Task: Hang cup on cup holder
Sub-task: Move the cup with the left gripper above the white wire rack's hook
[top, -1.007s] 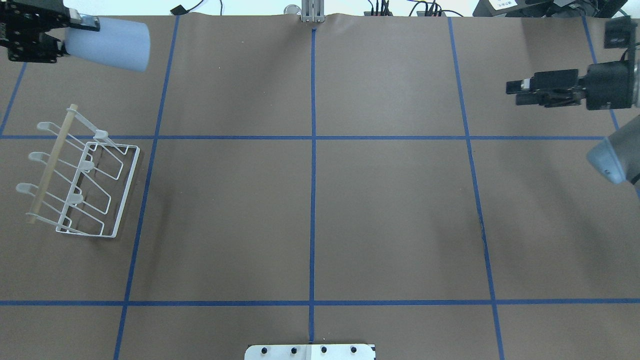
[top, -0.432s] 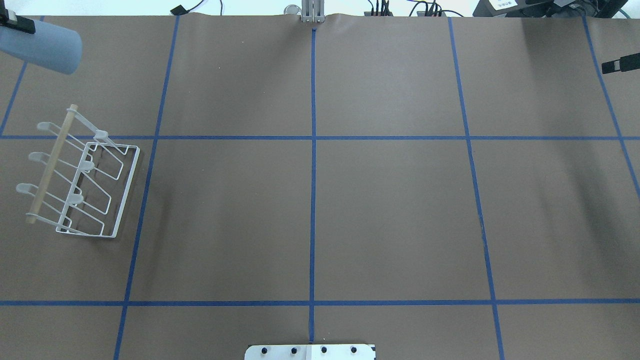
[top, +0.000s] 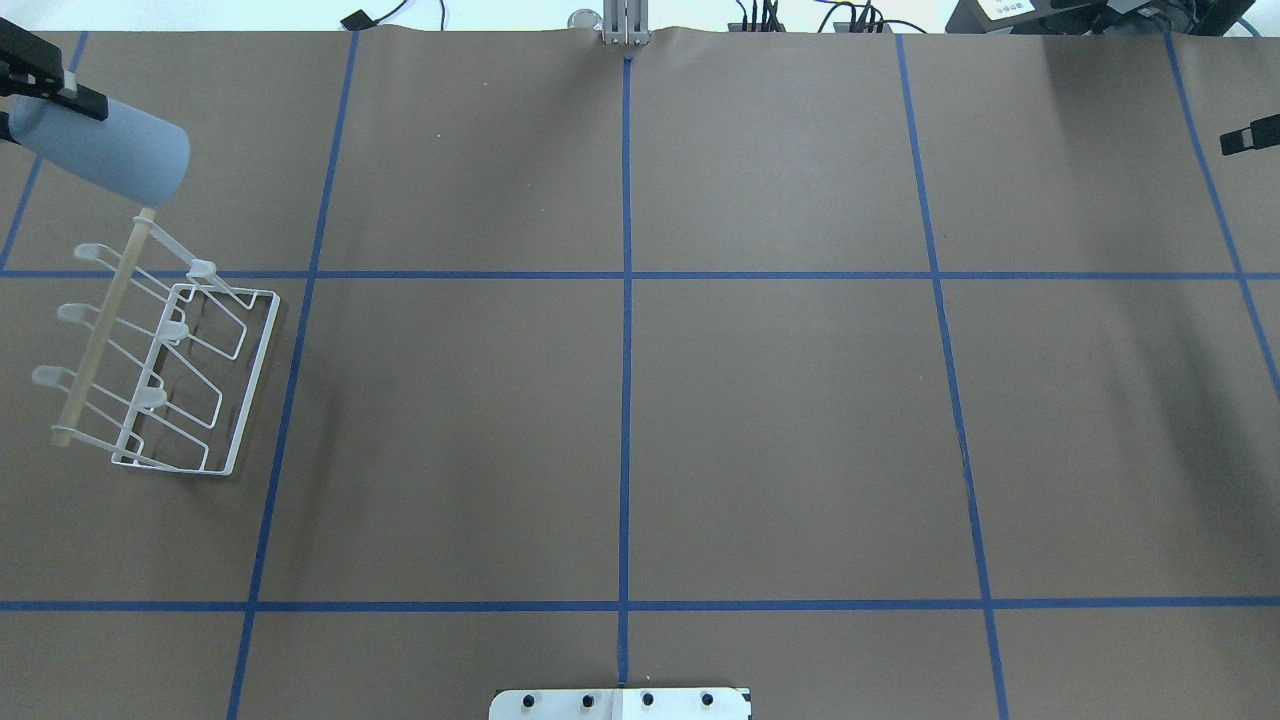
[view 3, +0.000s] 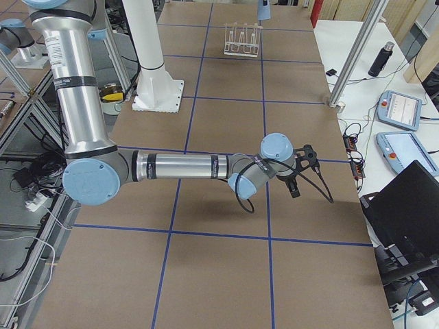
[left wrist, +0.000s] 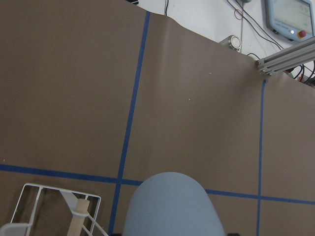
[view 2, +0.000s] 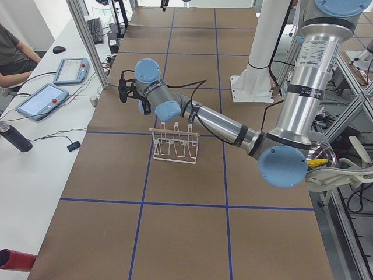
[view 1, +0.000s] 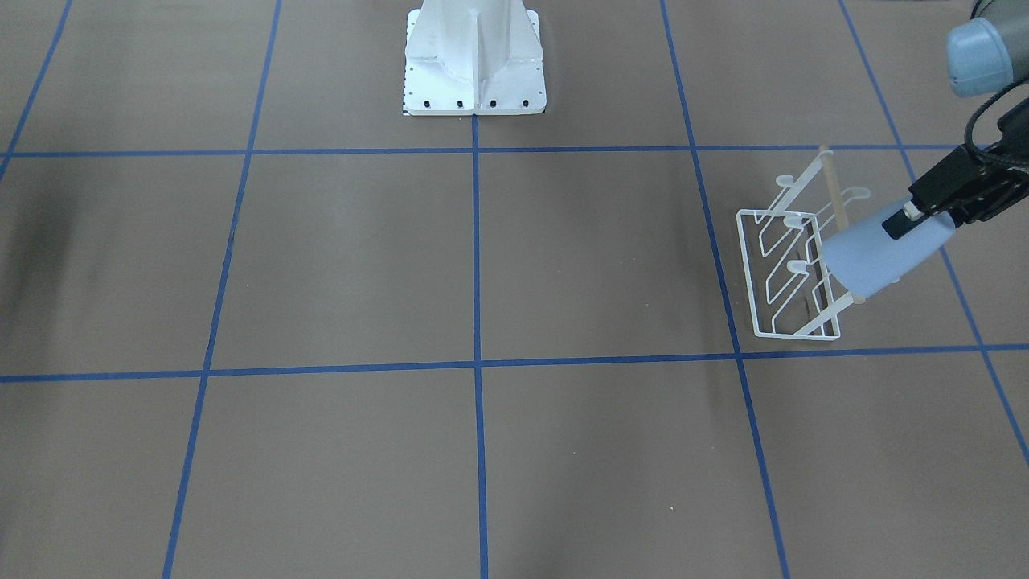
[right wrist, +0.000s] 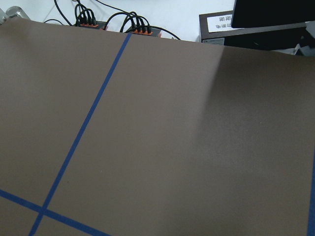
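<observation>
Cup (top: pixel 100 150), pale blue plastic, gripped tilted by left gripper (view 1: pixel 904 221) near white wire cup holder (top: pixel 105 326), transport step; next, line mouth onto a prong. Right gripper (top: pixel 1250 135): state cannot be told.

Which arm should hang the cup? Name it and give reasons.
Left. The left gripper holds the cup close to one end of the cup holder; the right gripper sits at the table's opposite edge, far from both.

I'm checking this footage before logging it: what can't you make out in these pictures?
Right claw: overhead view, cut off by the right edge.
Rack: front view, the cup hides some prongs.
Left claw: wrist view, out of frame.
</observation>
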